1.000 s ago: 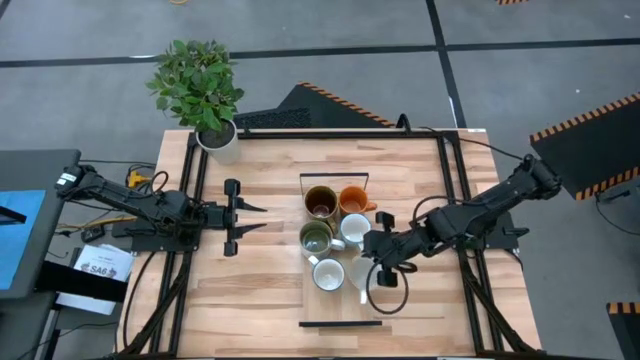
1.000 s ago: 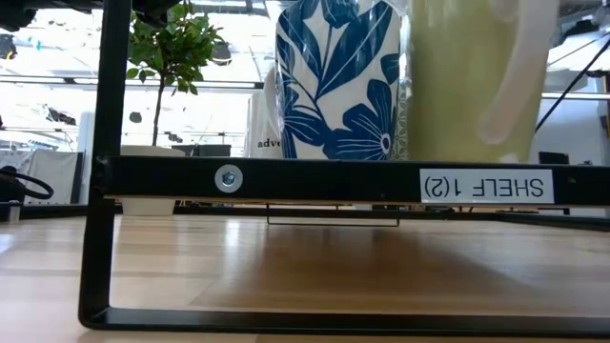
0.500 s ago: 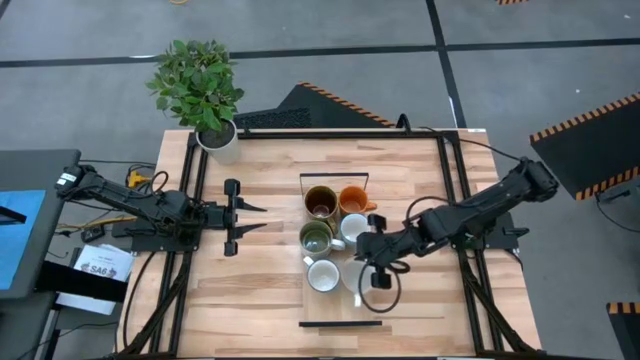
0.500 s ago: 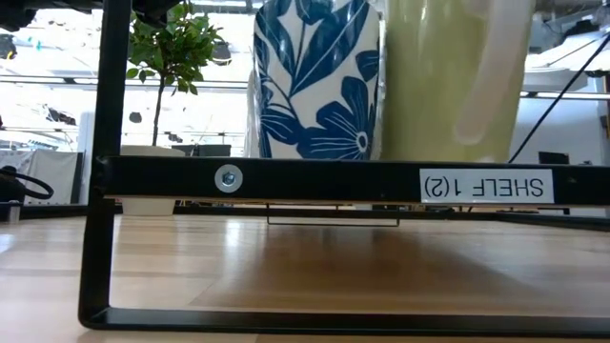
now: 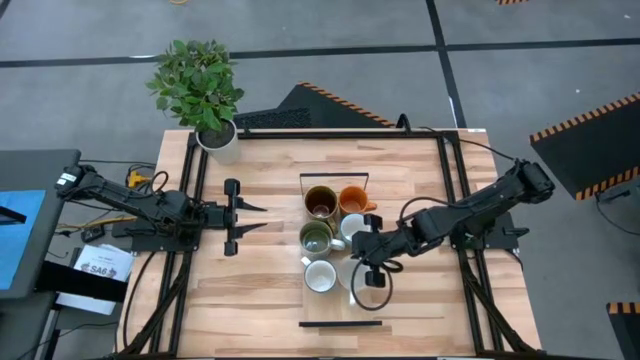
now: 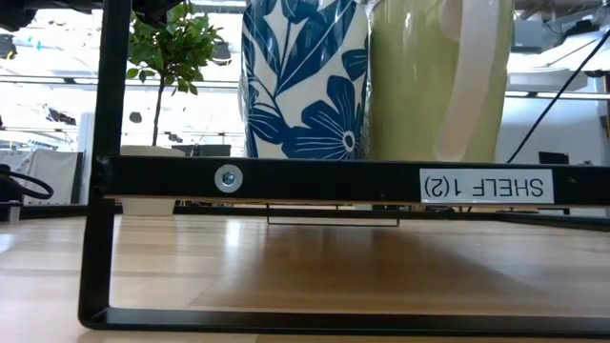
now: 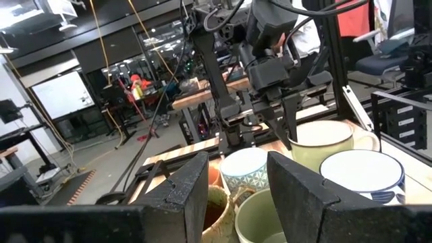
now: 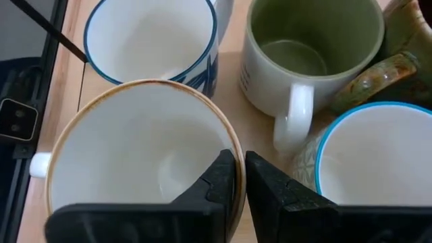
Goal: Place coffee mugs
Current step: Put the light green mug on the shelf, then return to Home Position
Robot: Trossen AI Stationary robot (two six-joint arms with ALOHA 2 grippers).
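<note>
Six mugs crowd a black-framed wooden shelf (image 5: pixel 340 322): dark brown (image 5: pixel 320 202), orange (image 5: pixel 352 199), olive green (image 5: pixel 316 238), a white one (image 5: pixel 354 229), a blue-rimmed white one (image 5: pixel 320 277) and a pale mug (image 8: pixel 142 169) with a brown rim. My right gripper (image 8: pixel 239 179) is shut on that pale mug, at the cluster's right near corner (image 5: pixel 366 266). The low view shows the blue-flowered mug (image 6: pixel 305 76) and the pale green mug (image 6: pixel 434 76) side by side. My left gripper (image 5: pixel 245 217) waits open at the table's left, pointing at the mugs. My right gripper pinches the pale mug's rim (image 8: pixel 233 145), on the side opposite its handle (image 8: pixel 39 163). One finger (image 8: pixel 219 179) is inside the cup and the other finger (image 8: pixel 266 185) outside. The fingers come slanting down from the table's right. The mug stands upright; the shelf's front bar hides its base.
A potted plant (image 5: pixel 200 85) in a white pot stands at the table's far left corner. The shelf's front bar (image 6: pixel 315 179) carries a label. The held mug sits close against the blue-rimmed mug (image 8: pixel 152 40) and another blue-rimmed one (image 8: pixel 378 158). Bare wood lies between the left gripper and the shelf.
My right gripper has moved toward the table's left, still shut on the pale mug. The mug has slid left with it, and the blue-flowered mug beside it has shifted left too. The left arm has kept still.
</note>
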